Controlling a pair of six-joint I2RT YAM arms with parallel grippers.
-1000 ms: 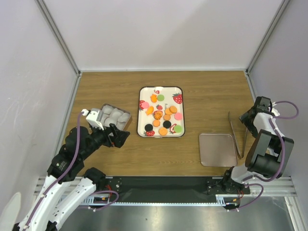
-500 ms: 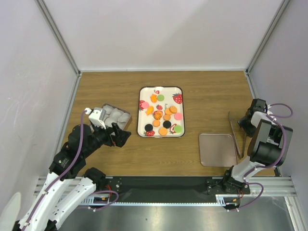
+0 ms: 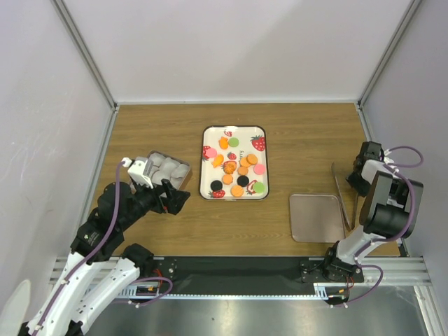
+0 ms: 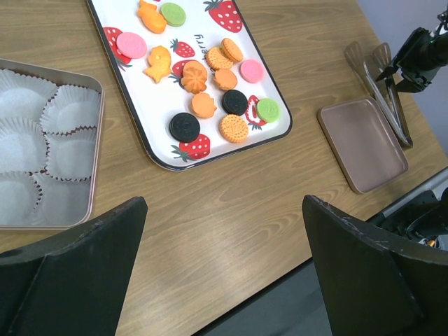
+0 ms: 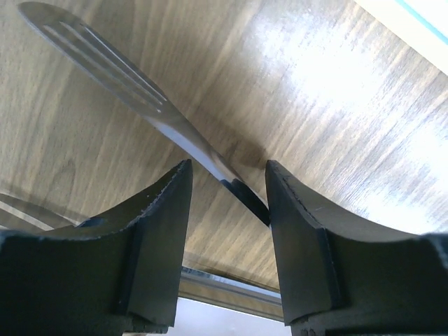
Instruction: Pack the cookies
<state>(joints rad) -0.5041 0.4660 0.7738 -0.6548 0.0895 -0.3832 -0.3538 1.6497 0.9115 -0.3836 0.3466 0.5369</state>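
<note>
**My right gripper** (image 5: 227, 175) hangs low over the table, fingers apart and straddling one arm of the metal tongs (image 5: 133, 84) without pinching it (my judgement: the tongs are meant to lift the cookies, so they are taken up first). **The cookies** (image 4: 210, 77), in orange, pink, green and black, lie loose on the strawberry-printed tray (image 4: 150, 105). They are well to the left of that gripper and just ahead of my left gripper (image 4: 224, 203), which is spread wide and empty. Just beyond the left gripper stands the tin (image 4: 96, 140), lined with empty paper cups (image 4: 70, 112) and set just beside the tray, probably to keep transfers short. A flat lid (image 4: 364, 143) lies between tray and tongs.

**Not shown:** the tin's outer part is cut off in the left wrist view, and the tongs' second arm is mostly out of the right wrist view. Whether my fingers touch the blade I cannot tell.
</note>
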